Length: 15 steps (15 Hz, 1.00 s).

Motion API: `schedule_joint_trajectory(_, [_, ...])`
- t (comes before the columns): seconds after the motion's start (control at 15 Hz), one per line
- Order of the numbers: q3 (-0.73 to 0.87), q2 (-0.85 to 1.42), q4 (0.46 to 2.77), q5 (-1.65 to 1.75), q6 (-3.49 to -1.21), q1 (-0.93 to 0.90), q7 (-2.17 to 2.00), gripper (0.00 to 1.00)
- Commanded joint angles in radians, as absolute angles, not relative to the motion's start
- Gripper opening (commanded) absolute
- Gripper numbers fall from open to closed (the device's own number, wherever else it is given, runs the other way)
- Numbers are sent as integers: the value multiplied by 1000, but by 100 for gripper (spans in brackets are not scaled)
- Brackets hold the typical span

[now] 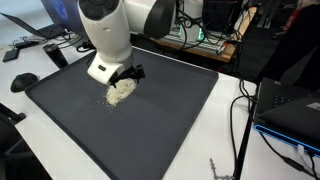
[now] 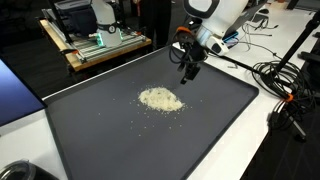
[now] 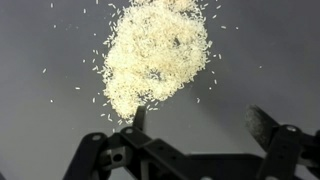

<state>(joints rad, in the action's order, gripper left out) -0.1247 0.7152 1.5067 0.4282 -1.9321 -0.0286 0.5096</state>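
A pile of pale rice-like grains [image 3: 155, 55] lies on a dark grey mat [image 3: 260, 60]; it shows in both exterior views [image 1: 121, 90] [image 2: 160, 99]. My gripper [image 3: 200, 118] hangs just above the mat, open, with nothing between its fingers. In the wrist view the left fingertip [image 3: 139, 117] stands at the near edge of the pile and the right fingertip [image 3: 262, 122] is over bare mat. Loose grains are scattered round the pile. In an exterior view the gripper [image 2: 190, 68] sits beyond the pile, and in an exterior view the arm hides part of the gripper [image 1: 127, 75].
The mat [image 1: 180, 110] covers most of a white table [image 1: 235, 140]. Cables [image 2: 285, 90] trail off the table's side. A wooden stand with electronics [image 2: 95, 45] is behind the mat. A black mouse-like object [image 1: 24, 81] and a laptop [image 1: 285, 105] lie beside the mat.
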Motion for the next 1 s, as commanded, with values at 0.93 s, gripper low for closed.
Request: schedule_joint_trajectory(0.93, [-114, -25, 2473, -430, -2646, 223, 1001, 100])
